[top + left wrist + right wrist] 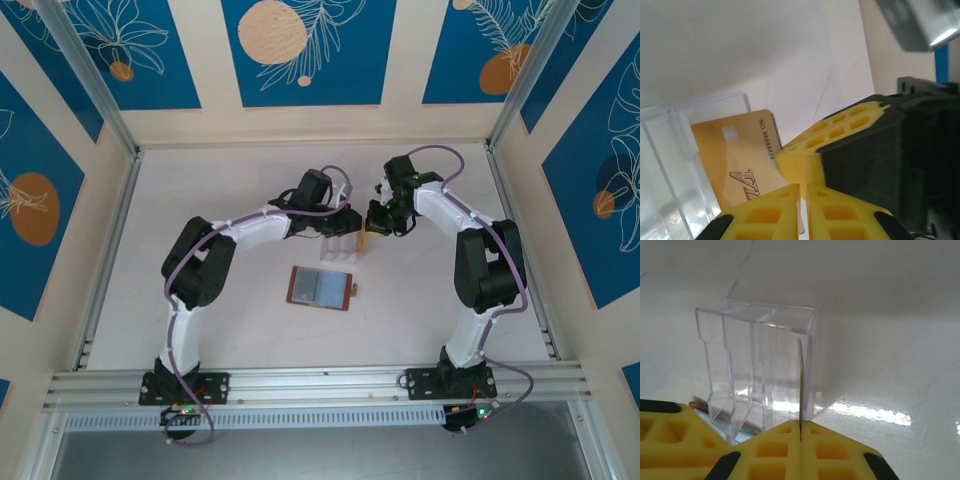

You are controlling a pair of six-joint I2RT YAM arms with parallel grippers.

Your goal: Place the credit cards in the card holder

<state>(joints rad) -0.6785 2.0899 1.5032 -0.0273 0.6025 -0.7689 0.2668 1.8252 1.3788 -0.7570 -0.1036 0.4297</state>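
Now holding the gold credit card (735, 160) on edge, long side running roughly upright, just beside the clear plastic box (760, 370). Pinching it tight in the closed jaws of the right gripper (801, 432). Crowding the same card with the left gripper (803, 195), jaws nearly together, grip or none not telling. Leaving the card holder (320, 288) lying open and flat toward the bases, apart from both grippers, about midway between the arms. Likely needing to lay the card flat, clearing the box and left gripper first.
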